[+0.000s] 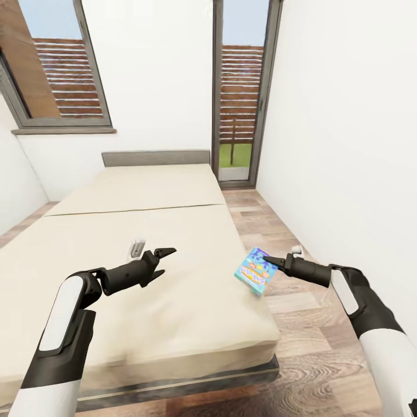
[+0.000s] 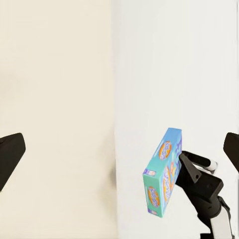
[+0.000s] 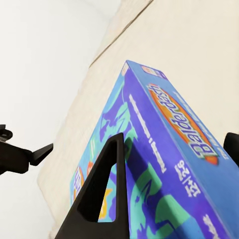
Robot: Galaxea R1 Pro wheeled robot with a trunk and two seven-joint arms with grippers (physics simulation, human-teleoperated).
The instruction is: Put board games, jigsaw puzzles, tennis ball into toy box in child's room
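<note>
Beige bed (image 1: 145, 272) below: right tool (image 1: 272, 262) pinching board game (image 1: 255, 271); left tool (image 1: 162, 263) spread, hovering.

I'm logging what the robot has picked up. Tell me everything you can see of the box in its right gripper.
The board game is a flat rectangular box, cardboard by its look, printed in blue and teal with purple shapes and an orange oval logo. The right gripper is shut on it, one dark finger across its broad face. It hangs tilted in the air at the right edge of the bed, over the wood floor, touching nothing else.
</note>
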